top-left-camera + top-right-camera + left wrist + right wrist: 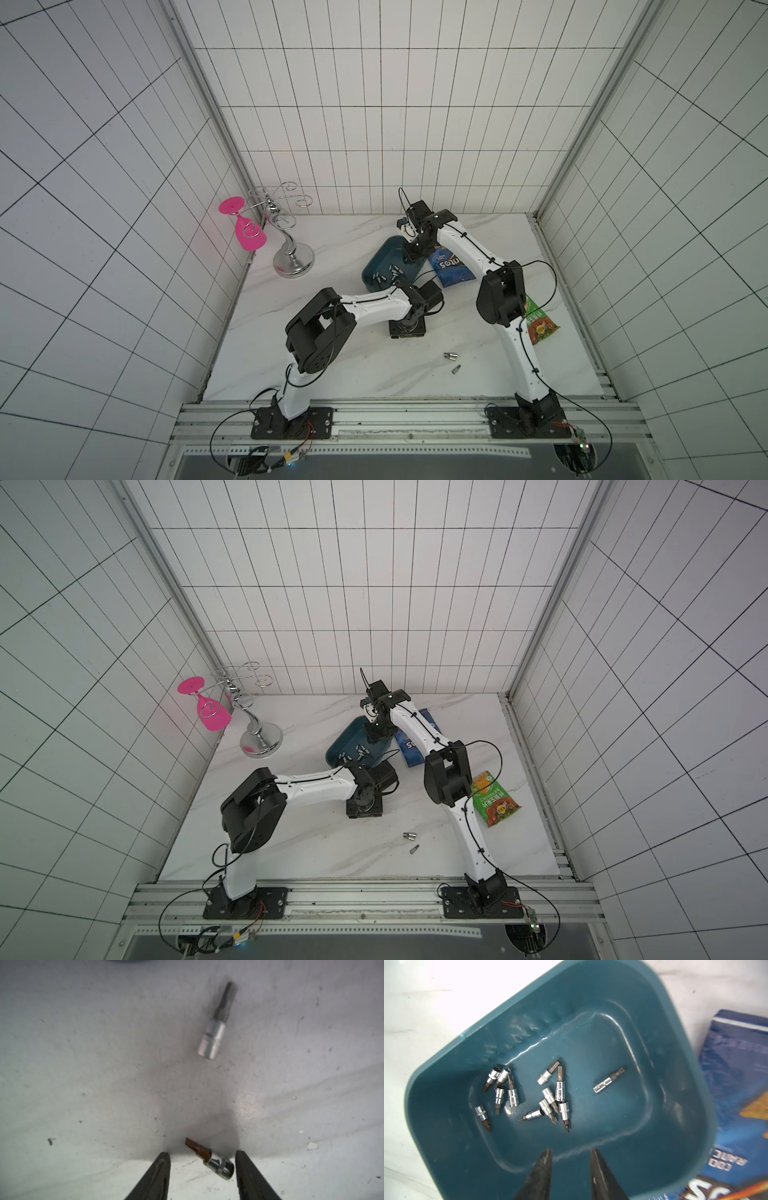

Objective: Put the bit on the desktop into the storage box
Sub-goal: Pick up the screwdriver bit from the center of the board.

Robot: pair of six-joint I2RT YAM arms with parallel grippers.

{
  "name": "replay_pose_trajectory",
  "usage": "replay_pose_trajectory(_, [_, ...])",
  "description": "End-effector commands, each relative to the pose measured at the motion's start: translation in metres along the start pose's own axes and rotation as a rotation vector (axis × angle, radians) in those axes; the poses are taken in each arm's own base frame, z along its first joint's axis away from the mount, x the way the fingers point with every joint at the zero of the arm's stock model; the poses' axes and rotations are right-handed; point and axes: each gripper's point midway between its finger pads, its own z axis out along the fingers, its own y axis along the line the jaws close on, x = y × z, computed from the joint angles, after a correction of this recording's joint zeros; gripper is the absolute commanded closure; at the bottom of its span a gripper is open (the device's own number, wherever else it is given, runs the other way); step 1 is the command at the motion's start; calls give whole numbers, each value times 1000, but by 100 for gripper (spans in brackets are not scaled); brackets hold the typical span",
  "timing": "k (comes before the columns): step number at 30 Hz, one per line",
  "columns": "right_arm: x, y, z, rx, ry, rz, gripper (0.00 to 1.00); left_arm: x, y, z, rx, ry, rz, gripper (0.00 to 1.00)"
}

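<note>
Left claw (202, 1152): spread and low over the table (83, 1064), one jaw on each side of the brown-tipped bit (216, 1162), not yet pinching it.
Bit position: flat on the table and skewed across the gap, with its chrome socket end just beside one jaw.
Other bits: a hex bit (216, 1028) lies apart ahead; a few loose bits (451, 355) lie nearer the robot's base.
Storage box (446, 1147): on the table, with many bits inside.
Right claw (571, 1150): hovers over the box, jaws slightly apart, nothing between them.
Technique: centre the claw on the thick chrome socket before closing, since the tapered tip would likely let the bit swivel out. Squeeze gently, lift straight, clear the box rim and keep away from the right arm.
</note>
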Motion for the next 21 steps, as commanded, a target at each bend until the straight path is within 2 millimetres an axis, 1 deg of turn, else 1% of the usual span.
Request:
replay_pose_trajectory(1, [-5, -7, -32, 27, -43, 17, 65, 9, -2, 3, 14, 33, 5, 48])
replay_pose_trajectory(7, [-1, -13, -49, 46, -56, 26, 65, 11, -1, 3, 13, 42, 5, 56])
replay_pose_trajectory(9, [2, -14, -54, 55, -56, 27, 65, 12, -1, 4, 13, 45, 7, 63])
replay_pose_trajectory(13, [10, -15, -65, 72, -56, 36, 65, 12, -2, 4, 14, 47, 10, 71])
replay_pose_trajectory(19, [28, -19, -86, 113, -73, 59, 56, 12, -4, 6, 18, 60, 22, 81])
replay_pose_trajectory(21, [35, -21, -93, 128, -83, 74, 54, 13, -5, 6, 20, 62, 25, 87])
